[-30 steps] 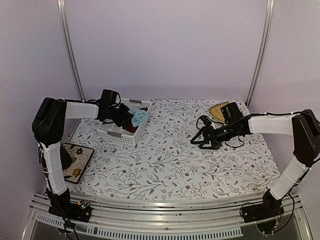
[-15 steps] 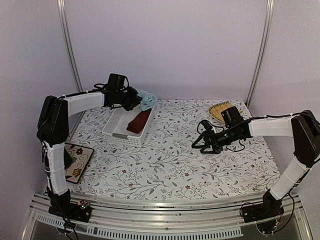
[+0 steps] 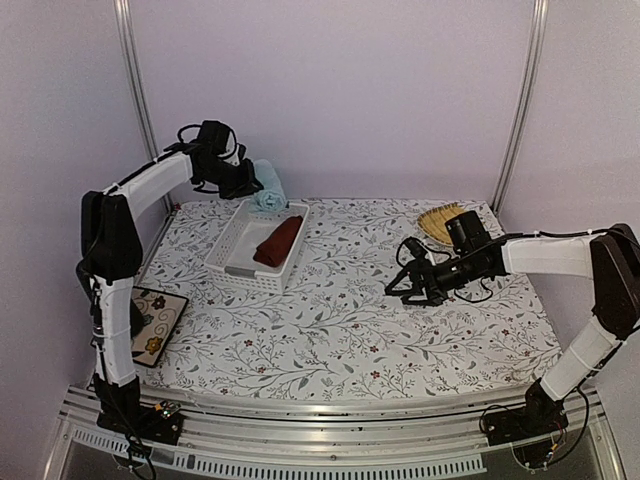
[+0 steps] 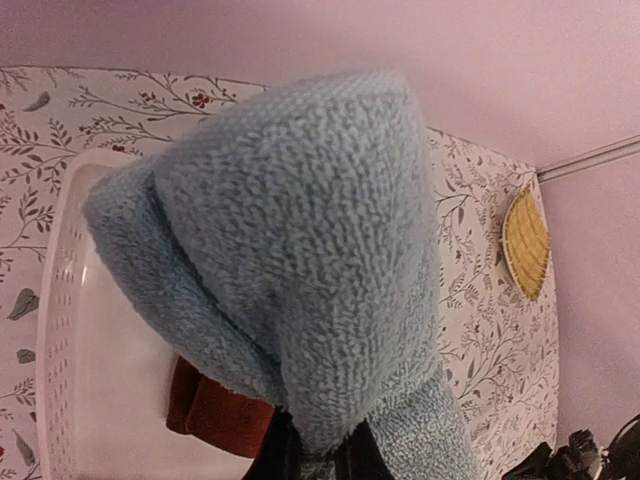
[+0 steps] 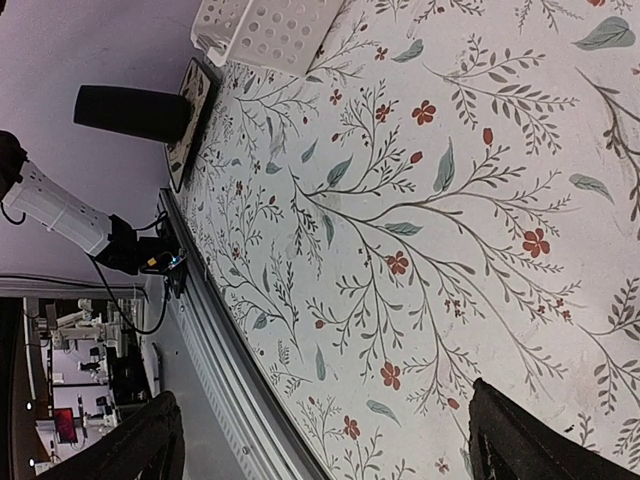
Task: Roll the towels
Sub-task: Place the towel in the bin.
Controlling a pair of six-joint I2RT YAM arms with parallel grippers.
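Top external: left gripper [image 3: 249,182] clamped on pale blue towel [image 3: 268,188], held above far end of white basket [image 3: 232,245]; rust-red towel [image 3: 279,241] lies inside basket. Right gripper [image 3: 406,284] low over floral table [image 3: 330,330].
Left wrist: pale blue towel fills view, rust-red towel below.
Right wrist: jaws wide apart, nothing between.

Entry: basket [image 3: 232,264] sits back-left on table [image 3: 350,340], one towel [image 3: 279,241] in it. The second towel [image 3: 268,186] hangs above the basket's far end. A woven mat [image 3: 437,222] lies back-right; tile [image 3: 152,324] at near-left edge.
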